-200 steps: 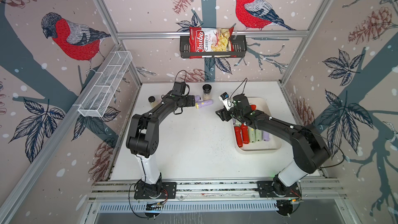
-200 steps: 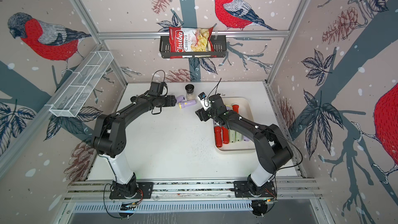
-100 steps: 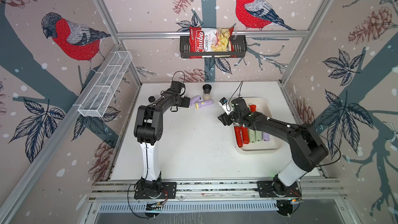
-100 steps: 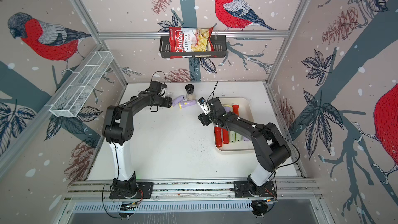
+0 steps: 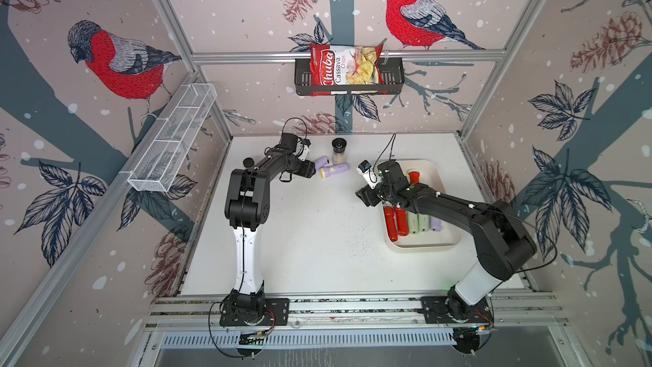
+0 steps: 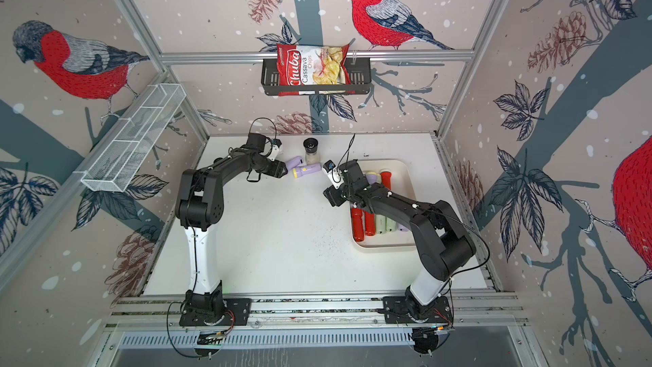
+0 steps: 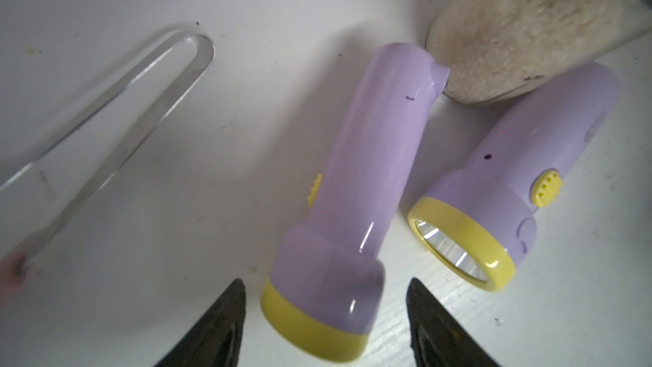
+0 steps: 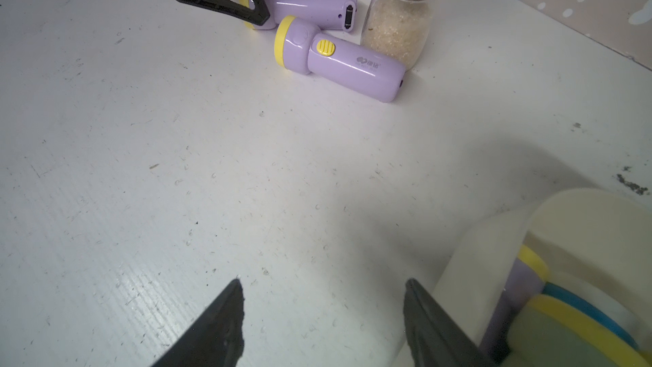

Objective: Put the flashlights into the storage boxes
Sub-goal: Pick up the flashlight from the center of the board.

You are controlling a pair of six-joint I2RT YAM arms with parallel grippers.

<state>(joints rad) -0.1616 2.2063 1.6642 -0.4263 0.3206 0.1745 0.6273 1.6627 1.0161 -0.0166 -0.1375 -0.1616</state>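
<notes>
Torches are lying in two places. Your left gripper (image 7: 324, 285) is straddling the yellow head of a glossy lilac torch (image 7: 356, 171) at the back of the table (image 8: 176, 171). Its black wedge-shaped jaws are standing apart, a sliver of gap is showing on each side, and they are gripping nothing. That torch's tail is reaching the base of a clear round jar (image 7: 511, 30) of pale grains. A second torch (image 7: 529, 157), also lilac, is lying just beside it with its ribbed yellow switch facing up. Your right gripper (image 8: 323, 285) is hovering over the scuffed white table, jaws spread and empty, just beside the rounded corner of the smooth cream tray (image 8: 472, 252). In both top views, two red torches (image 5: 390, 224), two green torches (image 5: 412, 224) and one lilac are lying side by side in the tray.
</notes>
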